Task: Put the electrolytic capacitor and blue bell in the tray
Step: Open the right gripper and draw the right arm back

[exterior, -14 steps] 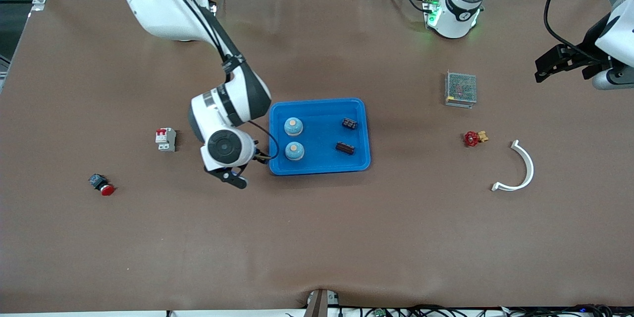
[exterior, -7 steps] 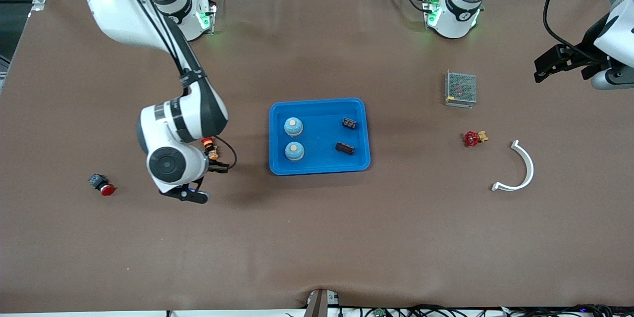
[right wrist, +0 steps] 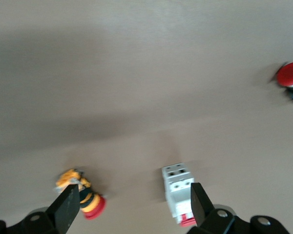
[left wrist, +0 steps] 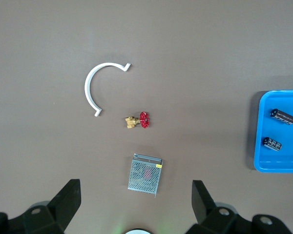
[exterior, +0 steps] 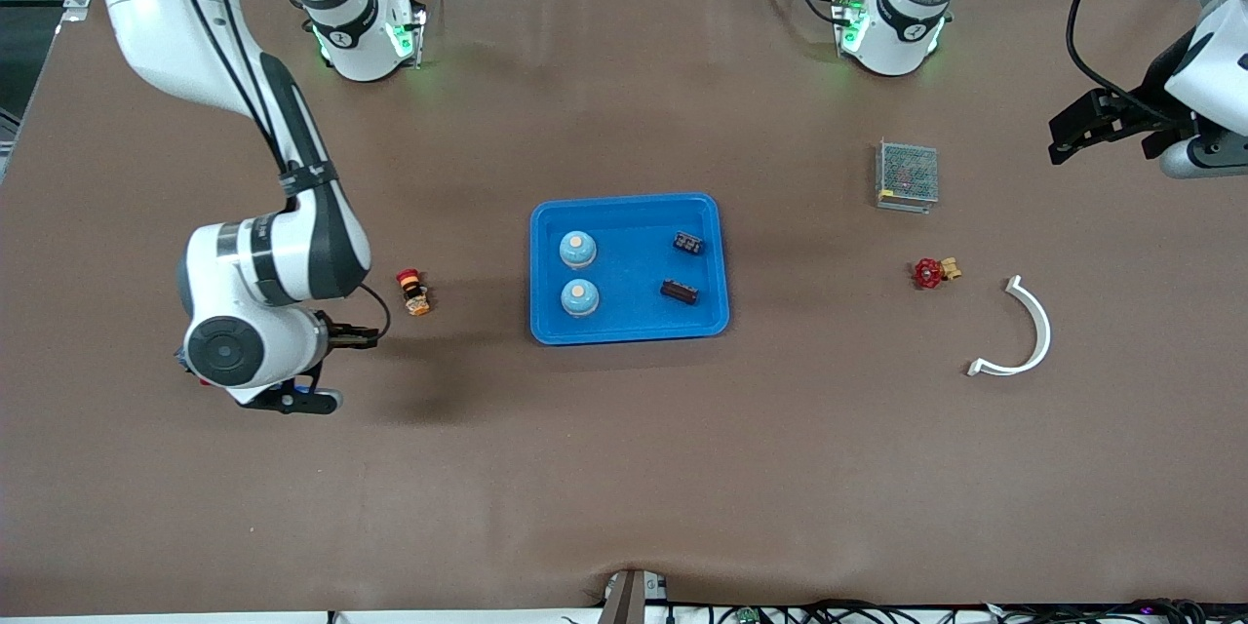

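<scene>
Centrally on the brown table [exterior: 624,468], the blue tray [exterior: 629,320] is being seen with two blue bells [exterior: 578,250] side by side toward the right arm's end and two dark electrolytic capacitors [exterior: 688,243] toward the left arm's end. Only the tray's corner with both capacitors is being shown in the left wrist view, alongside a metal mesh box [left wrist: 145,175], a red valve [left wrist: 139,120] and a white curved piece [left wrist: 94,87]. A white circuit breaker [right wrist: 178,191], hidden in the front view, is being shown in the right wrist view with an orange and red switch [right wrist: 85,199] and a red push button [right wrist: 290,75]. Wide bare table is being left around the tray on every side, most of all nearer the front camera. The right gripper [right wrist: 132,207] is being held over the breaker area, fingers spread wide and empty. The left gripper [left wrist: 136,204] is being held waiting at its table end, over the surface near the mesh box, fingers wide and holding nothing.
</scene>
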Available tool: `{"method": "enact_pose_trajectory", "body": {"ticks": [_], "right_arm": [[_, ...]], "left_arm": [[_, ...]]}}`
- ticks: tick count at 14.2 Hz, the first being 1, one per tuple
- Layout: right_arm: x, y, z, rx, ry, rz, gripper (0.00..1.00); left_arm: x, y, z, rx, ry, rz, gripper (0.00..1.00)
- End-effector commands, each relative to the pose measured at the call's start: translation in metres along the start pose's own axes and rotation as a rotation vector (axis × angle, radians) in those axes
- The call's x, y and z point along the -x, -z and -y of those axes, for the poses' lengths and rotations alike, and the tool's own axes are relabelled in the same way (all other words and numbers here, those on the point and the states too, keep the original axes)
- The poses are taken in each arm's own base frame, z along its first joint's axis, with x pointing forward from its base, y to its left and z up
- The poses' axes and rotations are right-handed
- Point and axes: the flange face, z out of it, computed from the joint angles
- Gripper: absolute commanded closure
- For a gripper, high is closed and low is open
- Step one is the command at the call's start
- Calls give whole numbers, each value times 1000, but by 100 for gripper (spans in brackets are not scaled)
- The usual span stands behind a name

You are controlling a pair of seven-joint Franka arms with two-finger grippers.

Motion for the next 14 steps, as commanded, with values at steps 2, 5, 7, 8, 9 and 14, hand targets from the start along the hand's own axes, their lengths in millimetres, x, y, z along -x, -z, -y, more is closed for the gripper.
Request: {"method": "enact_pose_trajectory", "body": {"ticks": [2,5,7,8,9,14], "right_arm": [[-7,-9,-68,-24,70,19,0],[-14,-20,-119,-63,96,27,0],[-12,-18,-136,-75,89,34,0],[-6,-12,-147,-83,86,32,0],[4,1,-154,-100,101,29,0],[78,108,-177,-138,87,5,0]], "left_arm": [[-1,1,-5,16,-1,-15,0],[-1,0,-4,17,0,-13,0],[-1,0,-4,17,0,-13,0],[-1,0,-3,16,2,-13,0],[-1,1,-4,17,2,-14,0],[-4,-3,-5,18,0,-10,0]]}}
